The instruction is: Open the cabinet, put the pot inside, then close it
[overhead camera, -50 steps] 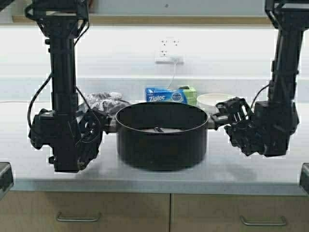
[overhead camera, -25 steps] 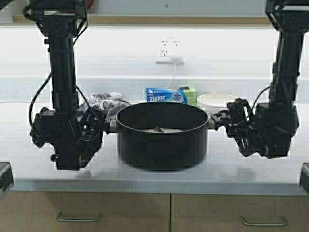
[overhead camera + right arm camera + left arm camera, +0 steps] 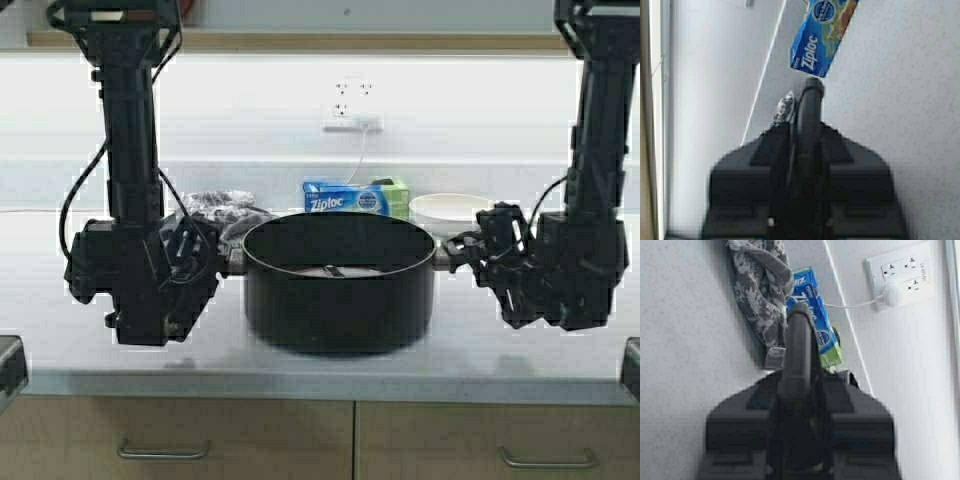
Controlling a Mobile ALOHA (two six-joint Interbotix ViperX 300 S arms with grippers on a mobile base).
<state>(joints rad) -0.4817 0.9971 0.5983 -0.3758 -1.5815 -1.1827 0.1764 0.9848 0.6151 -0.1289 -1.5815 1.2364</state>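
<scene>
The left gripper (image 3: pixel 222 258) was clamped on the left side handle of the pot (image 3: pixel 338 282), and the right gripper (image 3: pixel 458 250) was clamped on the opposite handle, so the pot sat between the two arms. In each wrist view the gripper's dark body filled the lower part of the picture and the pot's handle ran edge-on up the middle, so the contact itself was hidden there.

The pot was upright and lidless, in the middle of the counter (image 3: pixel 560 355), and a small dark piece showed on its pale inner floor. Its base touched the counter.

Behind the pot, near the wall, lay a blue Ziploc box (image 3: pixel 345 198) with a green box just beside it. To the left of those, close behind the left gripper, was a crumpled grey cloth (image 3: pixel 215 205). A white bowl (image 3: pixel 448 210) stood behind the right gripper. A wall outlet (image 3: pixel 350 108) with a white plug and cord was above the boxes. Base cabinet fronts with metal handles (image 3: pixel 160 450) ran below the counter edge.
</scene>
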